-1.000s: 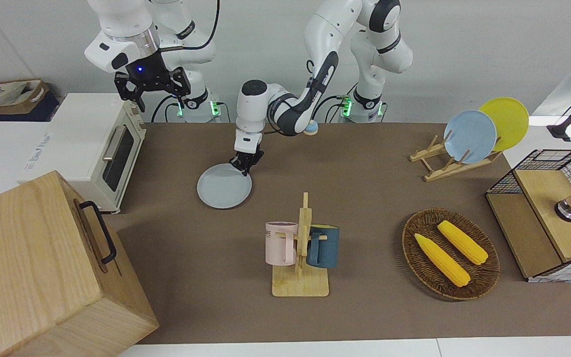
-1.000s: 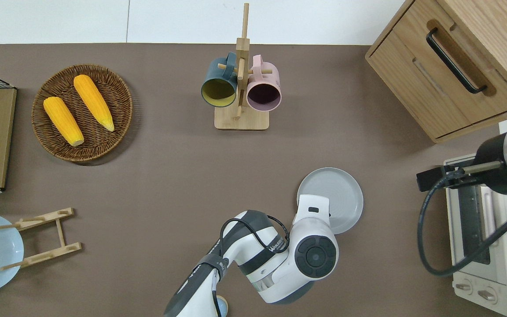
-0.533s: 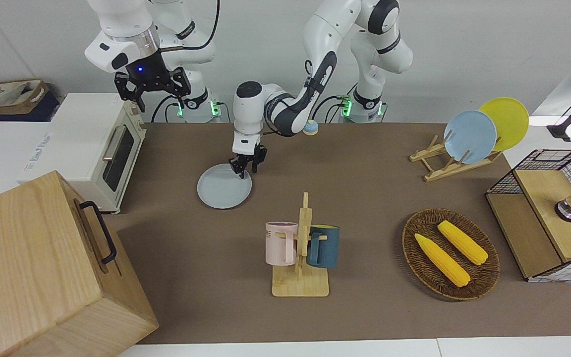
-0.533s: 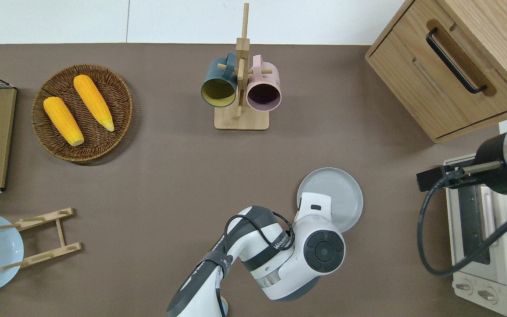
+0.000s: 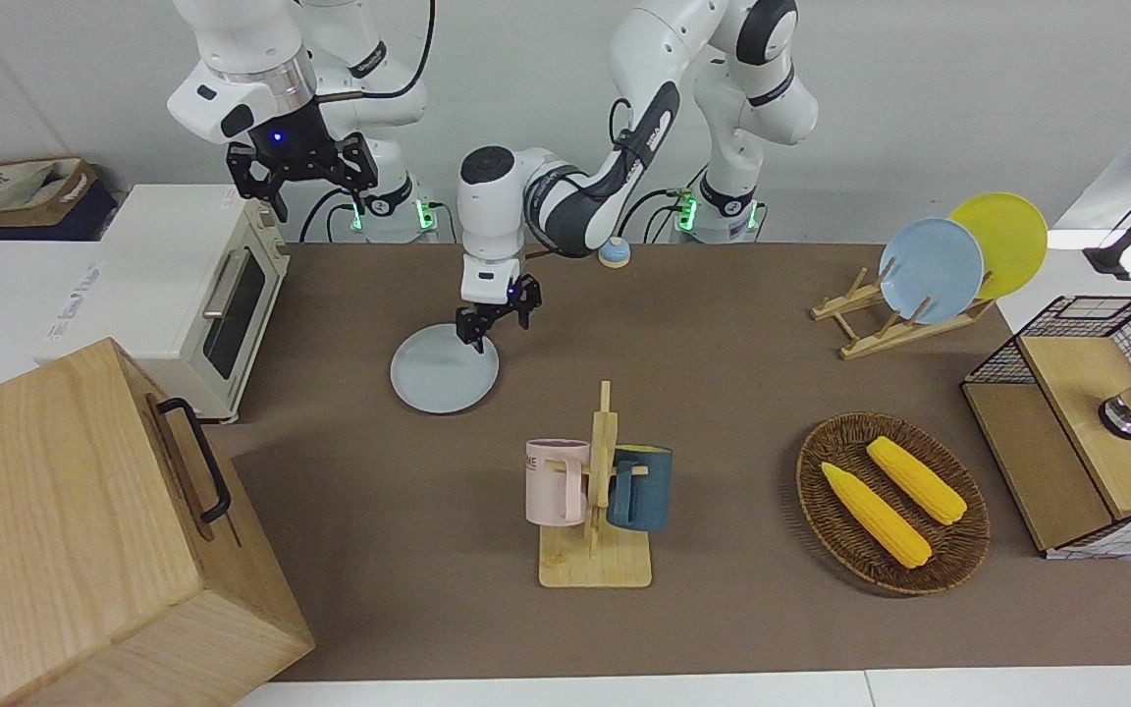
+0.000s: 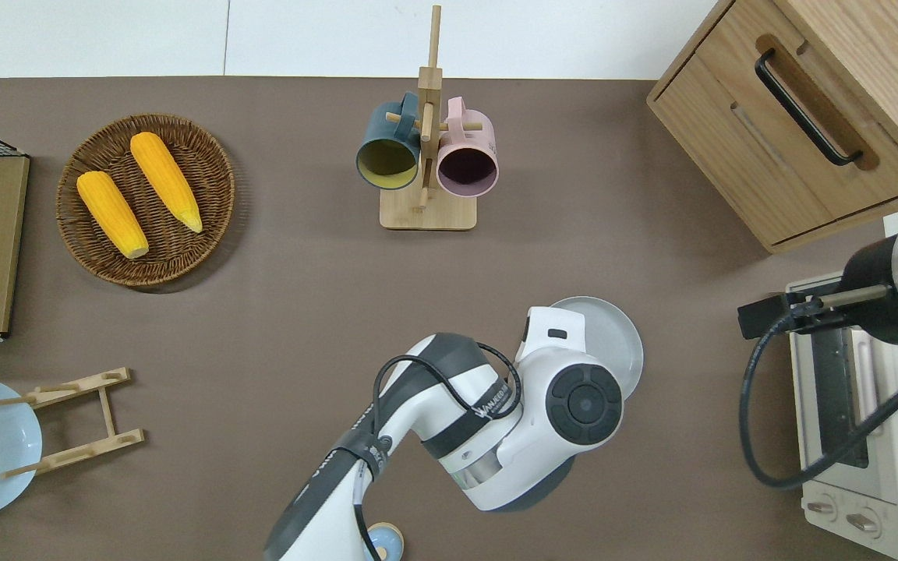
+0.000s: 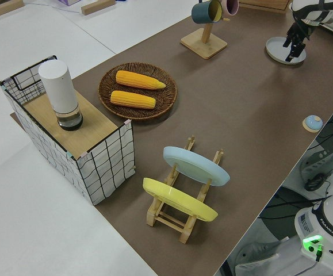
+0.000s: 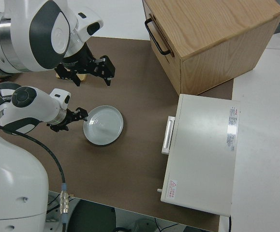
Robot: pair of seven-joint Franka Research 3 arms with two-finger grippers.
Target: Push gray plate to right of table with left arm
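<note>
Brown table [image 5: 723, 344]: my left gripper [image 5: 498, 322], fingers spread, hangs over gray plate [image 5: 438, 378]'s rim; right arm parked.

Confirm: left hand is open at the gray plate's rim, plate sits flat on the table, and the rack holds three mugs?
One thing is off: the rack holds two mugs, one pink and one dark blue, as the front view shows. The rest stands: the left hand is open at the gray plate's rim, and the plate sits flat on the table.
</note>
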